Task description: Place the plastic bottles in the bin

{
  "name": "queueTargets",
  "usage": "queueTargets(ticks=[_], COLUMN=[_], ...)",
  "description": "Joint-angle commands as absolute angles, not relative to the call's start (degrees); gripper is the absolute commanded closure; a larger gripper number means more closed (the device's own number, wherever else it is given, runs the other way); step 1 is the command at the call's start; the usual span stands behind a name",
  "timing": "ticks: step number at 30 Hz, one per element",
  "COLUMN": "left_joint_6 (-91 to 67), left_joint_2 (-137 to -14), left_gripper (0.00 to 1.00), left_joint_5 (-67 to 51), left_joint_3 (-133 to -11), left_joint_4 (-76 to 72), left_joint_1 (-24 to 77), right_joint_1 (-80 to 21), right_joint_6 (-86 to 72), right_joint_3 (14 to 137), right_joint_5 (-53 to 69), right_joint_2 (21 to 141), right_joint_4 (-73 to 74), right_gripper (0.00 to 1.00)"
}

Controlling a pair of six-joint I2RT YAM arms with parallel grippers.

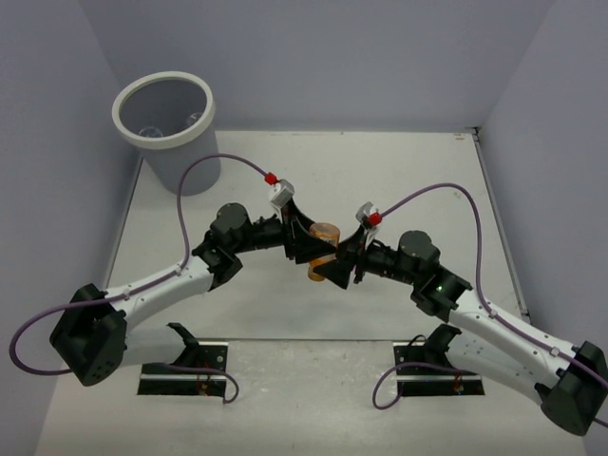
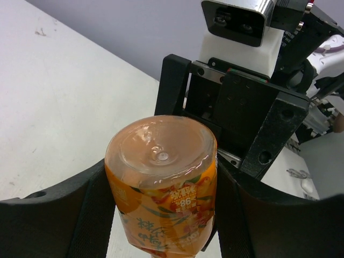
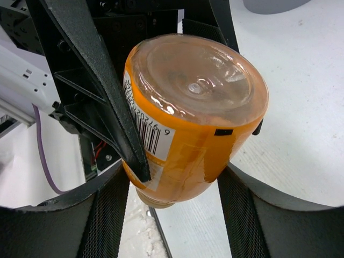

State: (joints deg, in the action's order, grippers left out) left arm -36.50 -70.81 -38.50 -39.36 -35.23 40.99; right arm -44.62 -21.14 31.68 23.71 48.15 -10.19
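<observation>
An orange bottle (image 1: pixel 326 231) hangs base up, cap down, above the table's middle, between both grippers. My left gripper (image 1: pixel 309 249) is shut on it; in the left wrist view both fingers (image 2: pixel 94 204) press the sides of the bottle (image 2: pixel 161 161). My right gripper (image 1: pixel 339 266) also closes round it from the other side; in the right wrist view its pads (image 3: pixel 239 215) touch the bottle's (image 3: pixel 199 91) lower part. The bin (image 1: pixel 163 114) stands at the far left, with clear bottles faintly visible inside. The other bottles are not in view.
The two arms meet nose to nose at the table's middle. Grey walls close in the table at the left, back and right. The arms' base plates (image 1: pixel 185 366) sit at the near edge.
</observation>
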Motion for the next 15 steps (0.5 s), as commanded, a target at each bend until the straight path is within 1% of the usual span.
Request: queueTargets(ticks=[1,2,5,6,8,10,12,14,15], left_joint_6=[-32.1,-30.7,-26.6,-25.2,-23.1,-22.7,-21.9,-19.7,-19.1], left_joint_2=[-67.9,-67.4,-66.6,-66.8,-67.7,-70.0,-71.5,-75.0,-76.1], left_gripper=[1.00,1.00,1.00,1.00,1.00,1.00,1.00,0.99,0.96], left_joint_5=[-31.3,-28.7,-19.0,-17.2,-15.8,-16.4,-15.5,-8.0,-5.6], left_joint_3=[-42.9,-44.2,-49.2,-51.1,-58.2,-65.0,-69.5,-80.0,-84.0], left_joint_4=[-30.2,-27.6,-19.0,-17.0,-12.2,-7.8,-6.2,-1.5,-0.5], left_joint_1=[40.7,40.7,40.1,39.5,36.9,29.3,25.4,18.9,15.2], right_joint_1=[-44.8,-44.8,-44.8,-44.8,-44.8,-44.7,-44.6,-44.5,-44.5], right_joint_6=[-21.6,-22.1,-24.1,-24.8,-27.0,-28.0,-28.7,-29.1,-29.2], right_joint_3=[32.8,32.7,32.5,32.8,33.1,34.2,35.1,36.5,37.5], right_joint_5=[20.3,18.7,12.8,10.4,2.0,-3.3,-5.7,-9.1,-10.5], right_joint_2=[45.7,45.2,43.1,42.7,42.4,42.8,43.2,44.2,44.9], right_joint_4=[-8.9,-8.0,-3.3,-1.6,3.0,5.4,6.8,8.5,9.6], right_gripper=[0.14,0.02,0.01,0.01,0.01,0.01,0.01,0.01,0.01])
